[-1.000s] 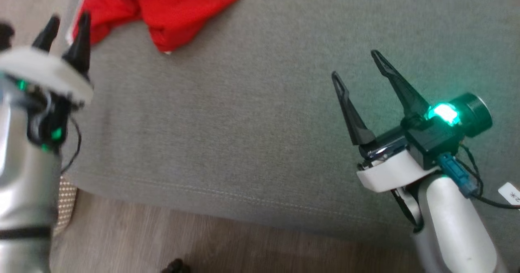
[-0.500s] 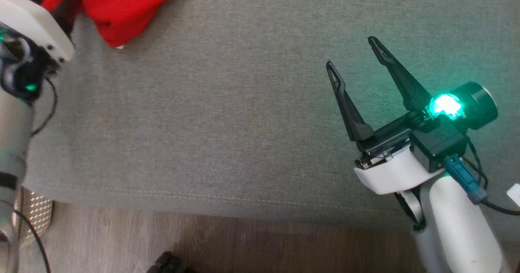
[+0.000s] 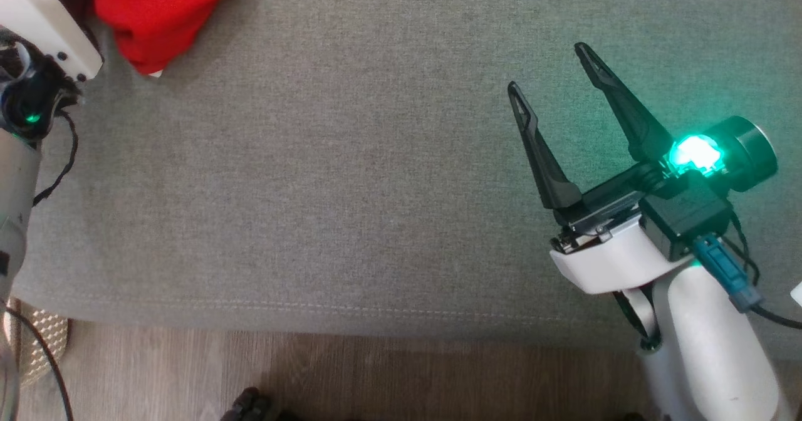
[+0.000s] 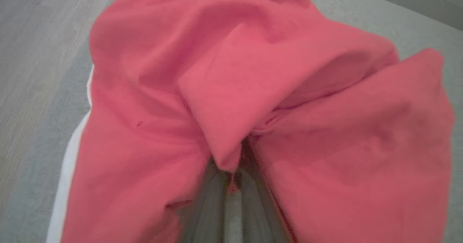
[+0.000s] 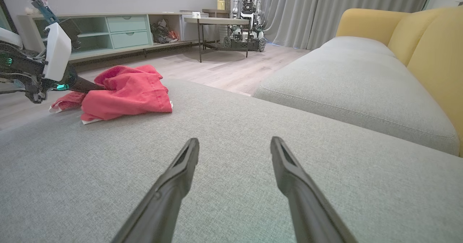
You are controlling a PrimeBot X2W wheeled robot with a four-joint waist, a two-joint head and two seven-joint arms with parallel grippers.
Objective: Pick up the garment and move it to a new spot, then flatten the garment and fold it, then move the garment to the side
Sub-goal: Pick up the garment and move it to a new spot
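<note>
The red garment (image 3: 156, 14) lies crumpled at the upper left of the head view, on the grey cushion (image 3: 344, 189) near its edge. The left gripper (image 4: 231, 174) pinches a fold of it, fingers together. The right gripper (image 3: 546, 66) is at the right of the frame, spread wide above bare cushion and holding nothing.

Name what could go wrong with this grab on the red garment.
1. The left claw is shut on just a fold of the crumpled red fabric garment; the cloth may slip out on lifting.
2. The garment lies by the edge of the grey sofa cushion, so a slip could drop it onto the wooden floor.
</note>
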